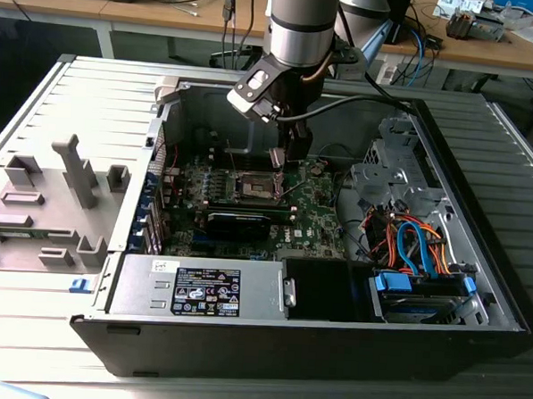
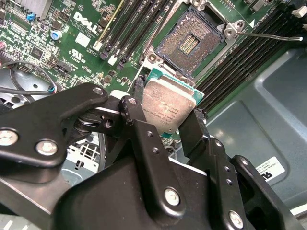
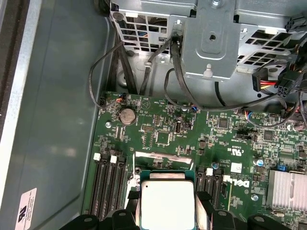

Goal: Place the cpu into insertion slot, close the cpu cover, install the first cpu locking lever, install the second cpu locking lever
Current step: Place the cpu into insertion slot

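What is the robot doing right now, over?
Copy: gripper shut on the cpu. Cpu held off the board, not yet in the insertion slot. Slot bare, nothing seen blocking it.

I have the arm (image 1: 299, 22) hanging nearly vertical at the far middle of the scene in the exterior view, its silver wrist section uppermost and the gripper (image 1: 283, 161) pointing straight down. The 2 black fingers (image 2: 192, 127) stand closed, 1 on each opposite edge of the cpu (image 2: 168, 108) — in both wrist views they pinch it between their tips.
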Action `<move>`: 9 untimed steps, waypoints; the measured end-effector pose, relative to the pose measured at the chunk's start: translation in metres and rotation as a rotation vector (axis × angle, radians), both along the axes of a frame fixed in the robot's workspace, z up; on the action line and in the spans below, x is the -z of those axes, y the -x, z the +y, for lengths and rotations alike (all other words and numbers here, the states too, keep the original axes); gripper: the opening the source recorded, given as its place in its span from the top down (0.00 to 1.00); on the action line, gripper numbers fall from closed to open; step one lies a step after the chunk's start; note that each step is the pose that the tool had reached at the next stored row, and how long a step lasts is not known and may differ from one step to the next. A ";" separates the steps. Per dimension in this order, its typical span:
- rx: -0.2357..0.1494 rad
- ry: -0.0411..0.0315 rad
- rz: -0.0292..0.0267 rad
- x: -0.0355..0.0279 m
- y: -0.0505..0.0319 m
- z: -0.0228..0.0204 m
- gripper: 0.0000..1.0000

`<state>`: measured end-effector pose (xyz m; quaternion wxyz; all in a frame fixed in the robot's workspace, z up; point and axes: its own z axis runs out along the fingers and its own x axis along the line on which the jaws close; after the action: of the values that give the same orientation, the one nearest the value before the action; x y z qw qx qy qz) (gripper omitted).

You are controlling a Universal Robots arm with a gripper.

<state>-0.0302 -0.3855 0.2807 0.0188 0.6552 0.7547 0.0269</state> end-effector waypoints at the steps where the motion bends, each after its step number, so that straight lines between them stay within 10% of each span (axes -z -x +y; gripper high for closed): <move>1: 0.002 0.0000 0.0000 0.0000 0.0000 0.0000 0.46; 9: 0.014 0.0000 0.0000 0.0002 0.0000 0.0000 0.46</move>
<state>-0.0302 -0.3855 0.2804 0.0190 0.6606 0.7500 0.0267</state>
